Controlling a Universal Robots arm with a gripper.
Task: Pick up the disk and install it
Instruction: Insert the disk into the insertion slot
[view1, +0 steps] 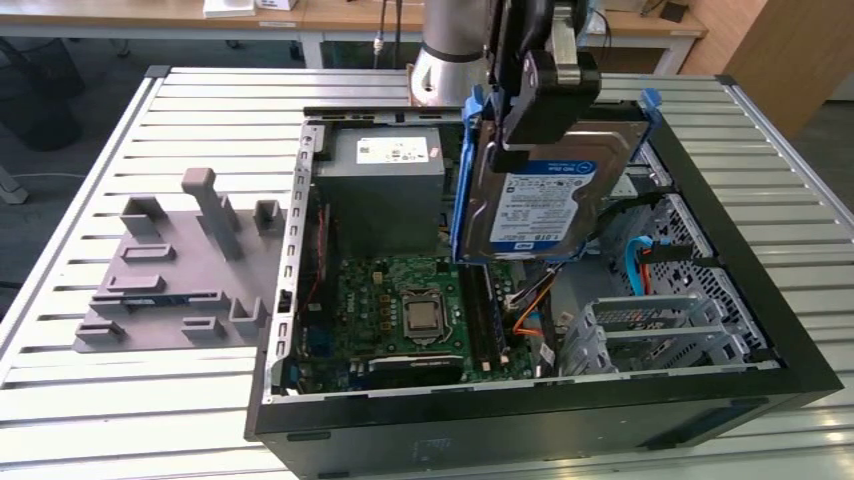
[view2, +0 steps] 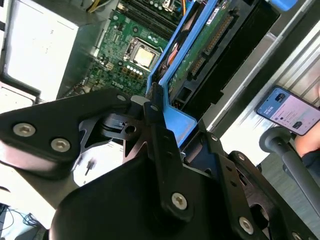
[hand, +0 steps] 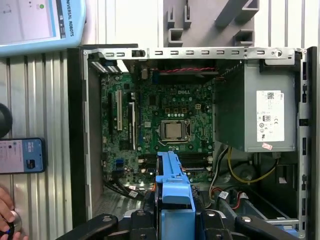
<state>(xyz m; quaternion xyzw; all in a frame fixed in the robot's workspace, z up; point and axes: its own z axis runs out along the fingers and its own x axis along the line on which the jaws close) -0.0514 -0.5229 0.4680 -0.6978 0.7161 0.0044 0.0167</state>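
We have the disk (view1: 554, 205) in the air above the open computer case (view1: 767, 350). It hangs on edge, label towards the exterior camera, with the jaws of the gripper (view1: 537, 120) clamped on its upper end. Its lower end sits over the gap between the motherboard (view1: 400, 300) and the metal drive cage (view1: 667, 325) at the exterior view's right. To seat it well, we judge, we should lower slowly and square the blue side rails (view1: 466, 190) to the bay's guides before any push. We should also steer clear of the orange cable (view1: 531, 297) beneath, since a tilted entry could jam or snag.
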